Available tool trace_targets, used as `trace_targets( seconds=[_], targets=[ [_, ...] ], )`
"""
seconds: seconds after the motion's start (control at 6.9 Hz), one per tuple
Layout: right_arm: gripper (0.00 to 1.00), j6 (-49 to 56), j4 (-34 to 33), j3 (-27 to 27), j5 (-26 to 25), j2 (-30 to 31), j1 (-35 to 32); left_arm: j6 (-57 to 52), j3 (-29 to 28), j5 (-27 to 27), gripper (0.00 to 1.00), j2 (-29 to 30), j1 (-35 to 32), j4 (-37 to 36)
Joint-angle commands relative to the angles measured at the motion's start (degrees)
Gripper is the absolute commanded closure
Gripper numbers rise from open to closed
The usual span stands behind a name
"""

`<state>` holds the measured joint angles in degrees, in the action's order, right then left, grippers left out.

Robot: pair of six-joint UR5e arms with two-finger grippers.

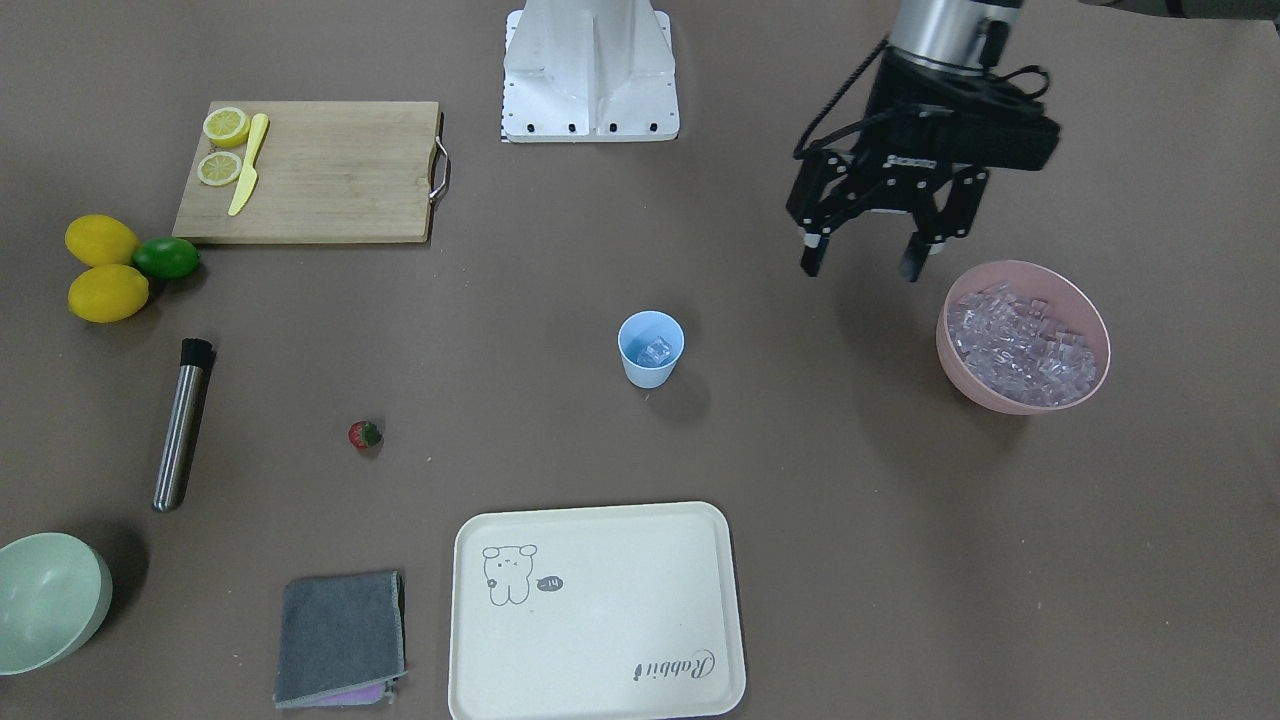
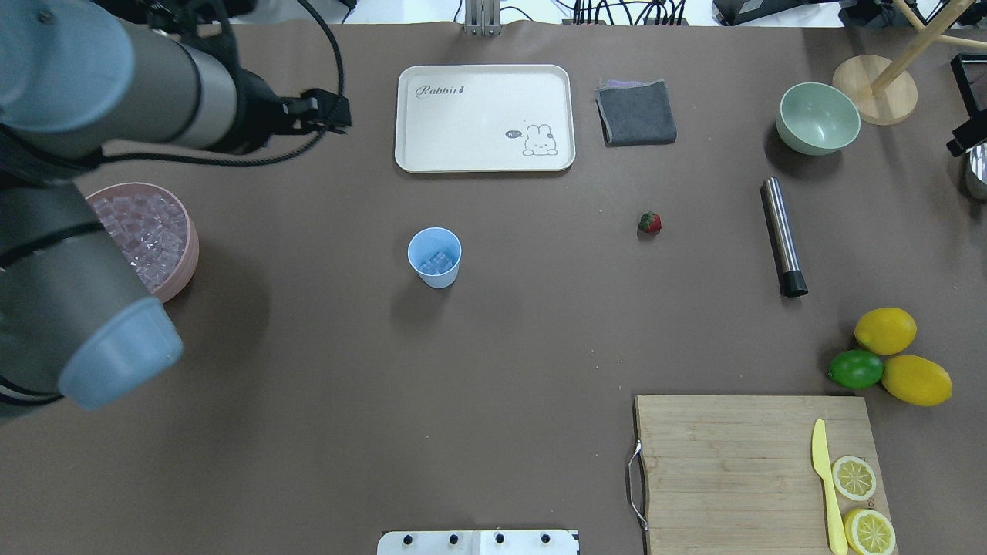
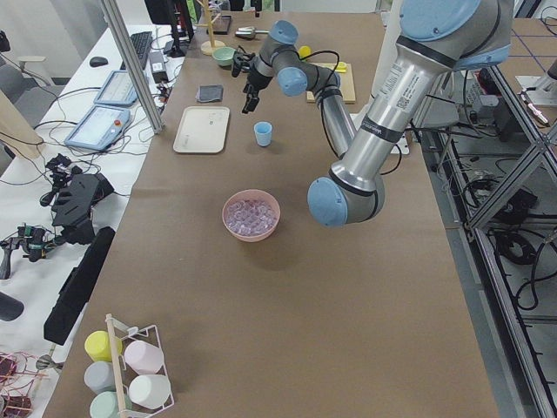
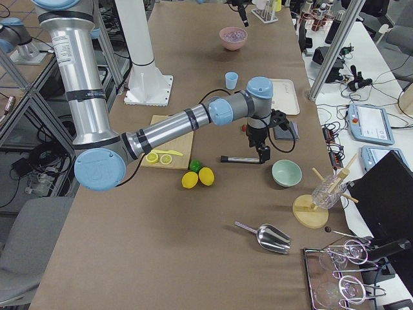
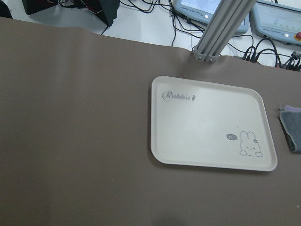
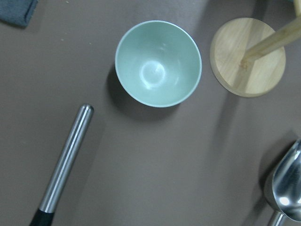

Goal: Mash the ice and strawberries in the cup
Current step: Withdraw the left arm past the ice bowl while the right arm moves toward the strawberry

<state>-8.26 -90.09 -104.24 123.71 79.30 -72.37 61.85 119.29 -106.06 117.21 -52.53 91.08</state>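
On the brown table, the largest holder we see is the cream tray (image 1: 620, 600) with a rabbit drawing, lying flat at the operators' edge beside a folded grey cloth (image 1: 340, 635). Next in size, the wooden board (image 1: 330, 170) carries two lemon halves (image 1: 226, 126) and a yellow knife (image 1: 247, 165) at one end, with two whole lemons (image 1: 101, 240) and a lime (image 1: 166, 257) just off its corner. The pink bowl (image 1: 975, 385) on the robot's left side is heaped with ice (image 1: 1025, 340). The green bowl (image 1: 45, 600) sits on the far right side, near a steel rod (image 1: 180, 430) with a black tip that lies flat on the table. The light-blue cup (image 1: 650, 370) stands upright near the table's middle, well apart from both bowls, and holds a few clear cubes (image 1: 655, 350) at its bottom. The strawberry (image 1: 365, 434), the smallest item, lies on the bare table between the cup and the rod, touching neither. The left gripper (image 1: 862, 265) hangs above the table just beside the pink bowl, on the robot's side of it, its fingers spread wide and holding nothing. The right gripper (image 4: 263, 155) hovers over the area between the rod and the green bowl; its fingers are parted wide.
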Motion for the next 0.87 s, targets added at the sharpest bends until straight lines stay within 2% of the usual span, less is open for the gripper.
trace_targets(
  seconds=[0.0,0.14,0.29,0.43,0.58,0.72],
  targets=[
    [0.0,-16.0,11.7,0.0,0.6,0.2,7.2,-12.8,0.5,-9.0,0.02,-9.8,-11.8,3.1],
    [0.0,-22.6,14.1,-0.4,0.4,-0.1,11.3,-14.5,-0.7,-12.1,0.02,-16.9,-14.6,12.3],
    [0.0,-24.6,20.2,0.8,-0.2,-1.0,14.2,-15.6,-3.4,-15.6,0.02,-21.2,-17.1,19.3],
    [0.0,-25.8,22.5,2.0,-3.4,-2.3,17.3,-17.6,-5.1,-17.1,0.02,-23.9,-18.6,23.0],
    [0.0,-27.7,22.6,3.8,-8.3,-4.4,20.3,-19.1,-5.3,-17.2,0.02,-25.2,-19.9,23.7],
    [0.0,-28.0,22.6,6.4,-11.2,-7.7,22.4,-19.1,-5.4,-17.2,0.02,-25.2,-19.9,23.7]
  ],
)
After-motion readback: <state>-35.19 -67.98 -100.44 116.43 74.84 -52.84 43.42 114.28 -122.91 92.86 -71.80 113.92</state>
